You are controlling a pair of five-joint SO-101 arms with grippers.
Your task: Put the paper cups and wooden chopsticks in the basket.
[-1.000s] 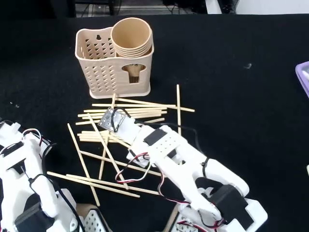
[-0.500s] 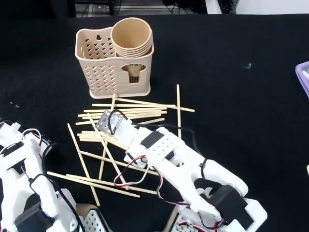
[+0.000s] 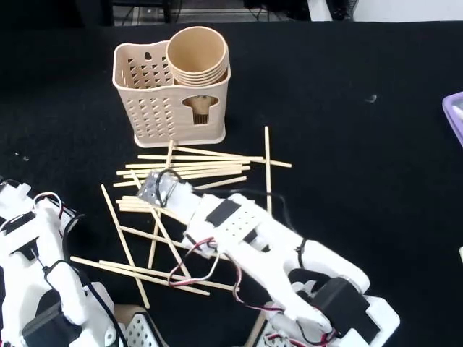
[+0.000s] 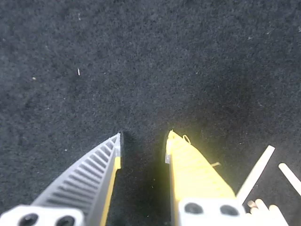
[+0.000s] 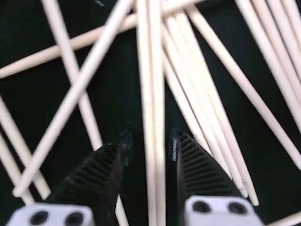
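Where the high view looks down on the black table [image 3: 347, 144], the basket [image 3: 155, 101] stands at the far left with a stack of paper cups [image 3: 197, 54] upright in its right compartment. The wooden chopsticks [image 3: 189, 167] lie scattered on the cloth just near of the basket, some in a loose bundle, others crossing at angles. The right arm [image 3: 242, 228] stretches from the near edge over this pile, and the left arm [image 3: 36, 267] sits at the near left corner. In the left wrist view, the left gripper [image 4: 143, 141] hangs over bare cloth with its jaws moderately parted and holding nothing; a few chopstick ends [image 4: 256, 173] lie beside it. In the right wrist view, the right gripper [image 5: 148, 141] is low over the pile, its jaws narrowly apart with 2 side-by-side chopsticks [image 5: 151, 94] running between them, not yet pinched
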